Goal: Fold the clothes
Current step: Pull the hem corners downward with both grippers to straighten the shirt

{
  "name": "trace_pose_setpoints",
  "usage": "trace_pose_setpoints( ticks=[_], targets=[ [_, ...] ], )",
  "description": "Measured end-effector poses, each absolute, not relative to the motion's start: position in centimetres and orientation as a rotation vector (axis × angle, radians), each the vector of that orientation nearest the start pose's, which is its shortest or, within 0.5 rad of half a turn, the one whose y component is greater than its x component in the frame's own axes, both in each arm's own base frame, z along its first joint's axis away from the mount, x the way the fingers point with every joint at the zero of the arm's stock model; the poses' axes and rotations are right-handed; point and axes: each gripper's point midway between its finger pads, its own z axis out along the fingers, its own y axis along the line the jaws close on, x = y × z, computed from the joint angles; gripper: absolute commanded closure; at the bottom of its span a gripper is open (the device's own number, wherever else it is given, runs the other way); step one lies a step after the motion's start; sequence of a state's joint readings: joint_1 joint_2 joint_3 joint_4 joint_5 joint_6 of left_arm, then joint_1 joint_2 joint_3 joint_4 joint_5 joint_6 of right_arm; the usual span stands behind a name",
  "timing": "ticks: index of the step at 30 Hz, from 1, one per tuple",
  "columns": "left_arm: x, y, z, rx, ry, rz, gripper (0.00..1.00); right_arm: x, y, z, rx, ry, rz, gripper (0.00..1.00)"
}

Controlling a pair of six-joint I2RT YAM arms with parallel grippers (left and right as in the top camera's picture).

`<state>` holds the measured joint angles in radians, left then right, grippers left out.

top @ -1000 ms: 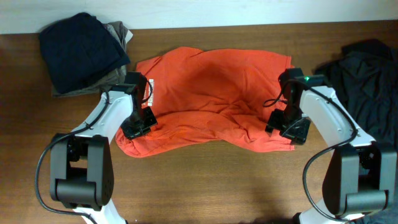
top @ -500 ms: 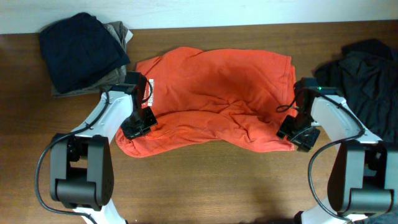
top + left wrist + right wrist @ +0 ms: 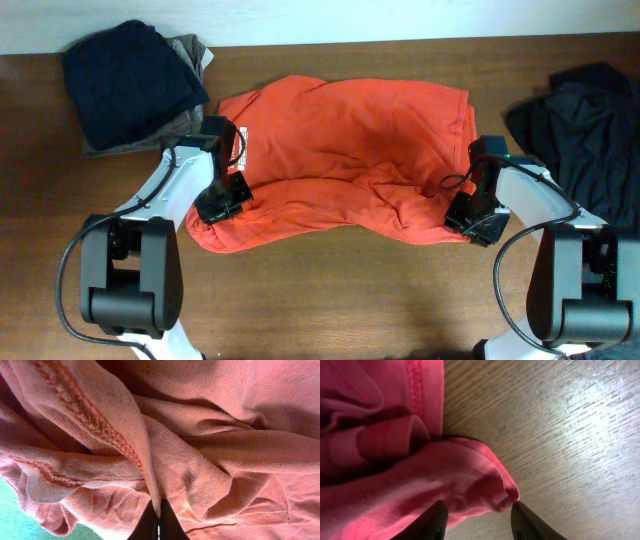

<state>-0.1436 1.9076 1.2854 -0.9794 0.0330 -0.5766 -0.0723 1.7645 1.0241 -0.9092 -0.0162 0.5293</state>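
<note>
The left gripper (image 3: pixel 222 197) is closed tight, and the left wrist view shows a thin fold of the orange-red T-shirt (image 3: pixel 340 150) running down between its shut tips, so it has the cloth pinched. All around those tips lies crumpled orange knit, with a stitched hem (image 3: pixel 90 415) slanting away above them and to the left. A small pale green patch shows at the lower left corner of that view; I cannot tell what it is.

The right gripper (image 3: pixel 480 522) stands partly open. Its two dark fingers (image 3: pixel 436 521) straddle a rolled corner of the shirt without pressing it together. Bare wood lies ahead of it and to the right, with a bright glare on the grain.

The shirt lies spread and rumpled between the two grippers on a brown wood-grain table (image 3: pixel 350 290). It reaches from the left gripper across to the right one and away from both toward the far edge. A small white printed patch (image 3: pixel 243 145) sits just beyond the left gripper.

Farther beyond the left gripper and to its outer side, a folded navy garment (image 3: pixel 130 80) rests on a tan garment (image 3: pixel 192 52). To the outer side of the right gripper lies a loose dark heap (image 3: pixel 585 120) of cloth, apart from the shirt. A strip of white wall (image 3: pixel 400 18) borders the table's far edge.
</note>
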Motion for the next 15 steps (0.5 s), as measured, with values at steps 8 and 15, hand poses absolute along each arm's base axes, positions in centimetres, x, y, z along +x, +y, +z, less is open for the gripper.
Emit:
trace_pose_setpoints(
  ticks=[8,15],
  targets=[
    [32.96,-5.34,2.3,-0.684,3.107,-0.032,0.99,27.25,-1.7,-0.32,0.944,3.057,0.005,0.55],
    [32.72,-5.31,2.3,-0.684,3.116,-0.027,0.99,27.02,-1.7,-0.32,0.936,3.05,0.006,0.69]
  ],
)
